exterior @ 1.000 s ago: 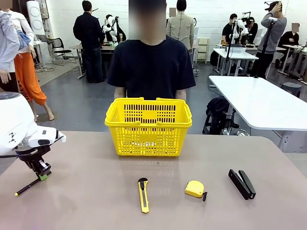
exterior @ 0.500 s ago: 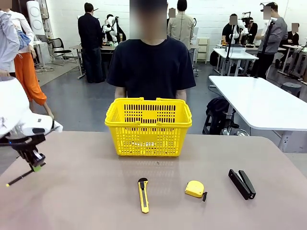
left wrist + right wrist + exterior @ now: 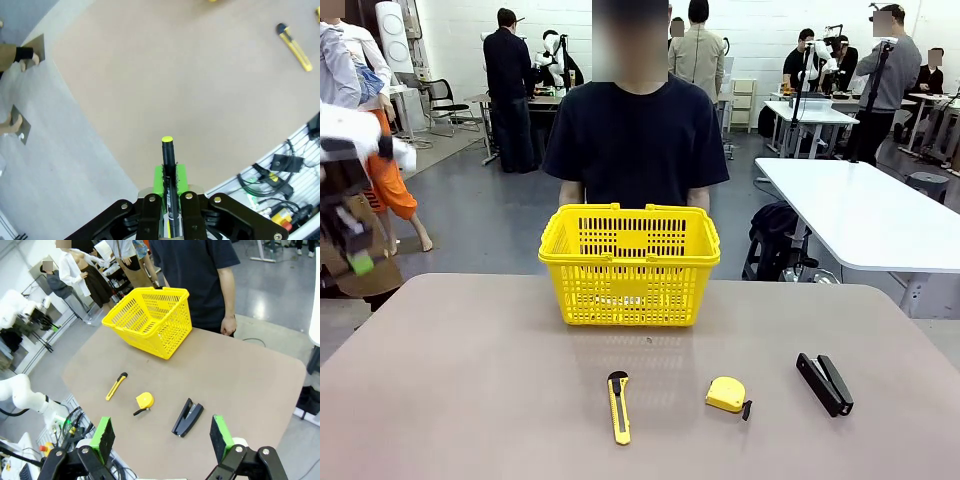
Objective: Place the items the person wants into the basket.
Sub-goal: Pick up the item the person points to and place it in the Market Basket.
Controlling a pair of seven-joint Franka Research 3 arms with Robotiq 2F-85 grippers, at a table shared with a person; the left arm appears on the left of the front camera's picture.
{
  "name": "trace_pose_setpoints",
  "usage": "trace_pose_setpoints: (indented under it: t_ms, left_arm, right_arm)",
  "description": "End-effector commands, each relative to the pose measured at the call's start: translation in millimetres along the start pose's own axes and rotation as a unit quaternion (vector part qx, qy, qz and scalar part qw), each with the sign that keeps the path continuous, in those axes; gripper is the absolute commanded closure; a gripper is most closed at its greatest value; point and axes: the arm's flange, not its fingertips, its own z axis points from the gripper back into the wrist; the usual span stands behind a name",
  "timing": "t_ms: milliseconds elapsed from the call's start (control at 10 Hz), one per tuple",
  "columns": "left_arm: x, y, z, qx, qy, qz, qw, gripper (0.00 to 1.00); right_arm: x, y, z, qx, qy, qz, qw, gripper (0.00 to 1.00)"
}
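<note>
My left gripper hangs raised off the table's left edge, blurred in the front view. In the left wrist view the left gripper is shut on a thin black pen with a yellow tip, high above the table. The yellow basket stands at the far middle, in front of the person in a black T-shirt. A yellow-and-black utility knife lies near the front edge. My right gripper is open, high above the table's corner.
A small yellow tape measure and a black stapler lie right of the knife. The brown table is bare on its left half. Cables and gear sit below the table's near edge.
My left arm has risen from just above the table's left side to well above it, moving left, with the pen still in its grip. The other things have not moved.
</note>
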Motion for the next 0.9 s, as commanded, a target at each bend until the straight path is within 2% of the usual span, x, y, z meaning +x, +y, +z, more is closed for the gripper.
trace_pose_setpoints:
  t_ms: [0,100,300,800]
  left_arm:
    - [21.8,2.0,40.9,-0.021,-0.007,-0.009,1.000,1.00]
    - [27.6,0.6,61.5,-0.015,0.006,-0.002,1.000,1.00]
    - [31.8,1.9,71.8,-0.017,0.019,0.001,1.000,1.00]
    - [32.5,4.4,69.2,-0.017,0.016,-0.004,1.000,1.00]
  right_arm:
    - [0.9,-1.0,-0.1,0.007,-0.010,0.009,1.000,0.00]
    - [0.9,-1.0,-0.1,0.007,-0.010,0.009,1.000,0.00]
    - [0.9,-1.0,-0.1,0.007,-0.010,0.009,1.000,0.00]
    - [0.9,-1.0,-0.1,0.007,-0.010,0.009,1.000,0.00]
